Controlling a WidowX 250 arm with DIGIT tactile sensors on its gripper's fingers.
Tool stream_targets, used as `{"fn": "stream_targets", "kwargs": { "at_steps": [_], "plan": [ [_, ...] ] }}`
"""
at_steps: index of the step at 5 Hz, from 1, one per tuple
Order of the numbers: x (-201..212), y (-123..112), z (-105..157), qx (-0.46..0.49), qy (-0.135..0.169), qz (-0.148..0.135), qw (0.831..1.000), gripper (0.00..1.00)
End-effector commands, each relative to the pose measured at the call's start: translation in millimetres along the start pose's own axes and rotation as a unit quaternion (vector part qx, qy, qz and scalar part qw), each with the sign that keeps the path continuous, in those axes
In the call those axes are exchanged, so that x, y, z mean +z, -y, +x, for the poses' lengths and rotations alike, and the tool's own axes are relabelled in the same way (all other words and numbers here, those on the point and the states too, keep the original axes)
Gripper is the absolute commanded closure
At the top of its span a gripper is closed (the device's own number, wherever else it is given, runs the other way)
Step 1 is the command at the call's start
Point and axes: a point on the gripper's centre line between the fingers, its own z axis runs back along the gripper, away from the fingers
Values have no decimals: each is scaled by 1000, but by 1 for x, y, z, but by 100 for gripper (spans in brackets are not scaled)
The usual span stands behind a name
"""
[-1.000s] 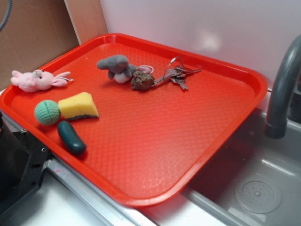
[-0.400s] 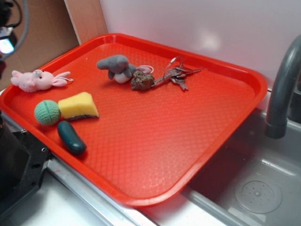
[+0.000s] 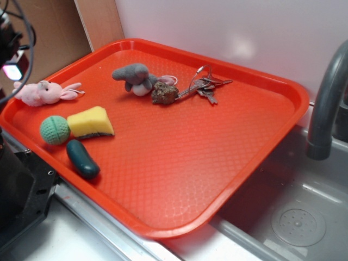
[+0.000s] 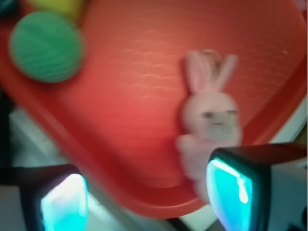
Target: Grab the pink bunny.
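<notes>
Pink plush bunny [image 3: 43,92] lies at the red tray's [image 3: 261,157] far-left corner, near the green knitted ball [image 3: 55,129]; the gripper [image 4: 147,204] hovers above it, fingers spread, holding nothing

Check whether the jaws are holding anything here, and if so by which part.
Nothing is held. The gripper is open with empty space between its jaws, above the tray's edge. The pink bunny lies on the tray near one jaw, not clamped.
</notes>
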Motion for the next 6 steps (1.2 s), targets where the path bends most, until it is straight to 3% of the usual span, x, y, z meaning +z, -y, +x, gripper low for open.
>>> {"fn": "stream_targets", "kwargs": {
  "at_steps": [1, 2, 5, 6],
  "plan": [
    [-21, -25, 9, -9, -2, -26, 1000, 0],
    [-20, -60, 7, 0, 12, -27, 1000, 0],
    [-35, -52, 8, -8, 7, -51, 999, 0],
    [-51, -62, 13, -14, 3, -58, 998, 0]
  ]
}}
